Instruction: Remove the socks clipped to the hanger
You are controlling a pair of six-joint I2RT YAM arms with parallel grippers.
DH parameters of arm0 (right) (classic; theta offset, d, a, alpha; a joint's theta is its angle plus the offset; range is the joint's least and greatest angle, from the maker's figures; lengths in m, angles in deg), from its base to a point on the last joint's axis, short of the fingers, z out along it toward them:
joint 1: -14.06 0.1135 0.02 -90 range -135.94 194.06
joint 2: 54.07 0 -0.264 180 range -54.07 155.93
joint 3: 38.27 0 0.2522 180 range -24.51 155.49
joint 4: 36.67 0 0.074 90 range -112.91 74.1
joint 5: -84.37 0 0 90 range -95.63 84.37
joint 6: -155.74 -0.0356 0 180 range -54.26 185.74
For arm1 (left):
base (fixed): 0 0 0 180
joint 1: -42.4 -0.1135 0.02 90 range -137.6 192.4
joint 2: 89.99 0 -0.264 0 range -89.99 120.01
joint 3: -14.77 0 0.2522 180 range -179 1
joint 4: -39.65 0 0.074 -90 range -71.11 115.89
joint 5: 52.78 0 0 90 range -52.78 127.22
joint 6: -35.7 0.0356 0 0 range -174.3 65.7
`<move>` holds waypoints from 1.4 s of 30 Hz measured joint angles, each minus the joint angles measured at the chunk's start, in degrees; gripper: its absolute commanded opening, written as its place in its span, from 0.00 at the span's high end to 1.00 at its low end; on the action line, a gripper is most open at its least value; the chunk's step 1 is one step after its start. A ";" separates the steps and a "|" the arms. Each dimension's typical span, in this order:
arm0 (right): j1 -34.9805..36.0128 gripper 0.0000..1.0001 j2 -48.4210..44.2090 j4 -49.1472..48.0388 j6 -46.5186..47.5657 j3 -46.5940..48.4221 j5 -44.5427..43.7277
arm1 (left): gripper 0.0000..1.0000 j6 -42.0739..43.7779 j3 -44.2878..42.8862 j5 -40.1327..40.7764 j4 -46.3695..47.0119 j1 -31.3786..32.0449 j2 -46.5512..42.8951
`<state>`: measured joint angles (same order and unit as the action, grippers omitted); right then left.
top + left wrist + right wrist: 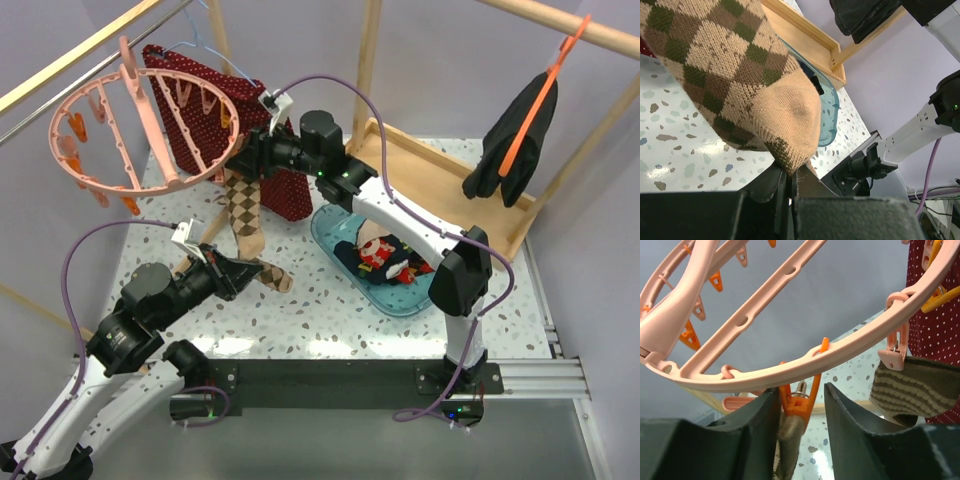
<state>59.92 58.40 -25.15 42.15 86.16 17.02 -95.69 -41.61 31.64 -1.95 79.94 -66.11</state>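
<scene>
The pink ring hanger (140,130) hangs from the rail at the back left. A brown argyle sock (245,210) hangs from its near rim. My left gripper (243,272) is shut on this sock's tan toe (790,115), high over the table; the pinch shows in the left wrist view (788,172). My right gripper (248,152) is at the rim, open, its jaws either side of an orange clip (801,402) that grips a sock cuff (790,445). A pink clip (895,352) holds a second, striped cuff (912,387). Dark navy socks (385,258) lie in a tray.
The blue tray (400,303) sits mid-table under the right arm. A red white-dotted cloth (200,110) hangs behind the hanger on a light-blue wire hanger (205,40). A black garment (515,140) hangs on an orange hanger at the right. A wooden tray (440,175) lies at the back.
</scene>
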 measured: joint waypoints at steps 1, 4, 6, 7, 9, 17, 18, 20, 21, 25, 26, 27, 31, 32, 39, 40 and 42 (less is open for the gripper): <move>0.00 0.68 0.00 0.02 -0.02 0.15 0.04 | 1.00 0.00 0.02 -0.02 0.00 0.00 0.00; 0.02 0.81 0.20 0.09 0.11 0.98 0.00 | 1.00 0.00 0.20 -0.04 0.17 -0.02 0.00; 0.00 0.88 0.37 0.02 0.13 1.46 -0.20 | 1.00 -0.02 0.31 -0.26 0.13 0.00 0.00; -0.02 0.90 0.44 0.02 0.22 1.57 -0.24 | 1.00 -0.02 0.31 -0.31 0.09 0.00 0.00; -0.04 0.95 0.50 0.02 0.22 1.60 -0.48 | 1.00 -0.02 0.31 -0.39 -0.07 0.00 -0.02; -0.11 0.63 0.63 0.04 0.20 1.60 -0.55 | 1.00 0.00 0.31 -0.35 -0.94 0.00 -0.44; -0.13 0.55 0.66 0.13 0.20 1.60 -0.52 | 1.00 -0.02 0.31 -0.35 -0.96 0.00 -0.44; -0.13 0.38 0.66 0.59 0.28 1.60 -0.42 | 1.00 -0.02 0.31 -0.35 -0.94 0.00 -0.44; -0.13 0.32 0.66 0.94 0.42 1.60 -0.52 | 1.00 -0.02 0.31 -0.35 -0.94 0.00 -0.42; -0.11 0.16 0.50 2.12 0.90 0.81 -0.48 | 1.00 0.00 0.31 -0.37 -0.94 0.00 0.07; -0.13 0.12 0.33 2.49 1.03 0.22 -0.52 | 1.00 0.02 0.31 -0.37 -0.94 0.00 0.22; -0.13 0.10 0.09 3.06 1.22 -0.48 -0.61 | 1.00 0.02 0.31 -0.37 -0.94 0.00 0.37; -0.11 0.02 -2.21 7.15 2.54 -4.74 -1.09 | 1.00 0.04 0.31 -0.39 -0.94 0.00 0.81; -0.11 0.01 -3.37 8.44 2.97 -6.51 -1.38 | 1.00 0.04 0.31 -0.44 -0.94 0.00 0.94; -0.13 0.01 -15.30 15.10 7.19 -17.97 -1.27 | 1.00 0.59 0.31 -1.55 -0.94 0.00 1.36; -0.15 0.01 -17.59 15.63 7.98 -19.76 -0.28 | 1.00 0.70 0.28 -1.86 -0.96 0.00 1.36; -0.13 0.02 -21.99 16.61 9.49 -23.08 2.05 | 1.00 1.20 0.28 -2.62 -0.98 0.00 1.36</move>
<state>59.79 36.41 -8.53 51.63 63.08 19.08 -94.49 -41.32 29.02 -2.93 79.94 -64.75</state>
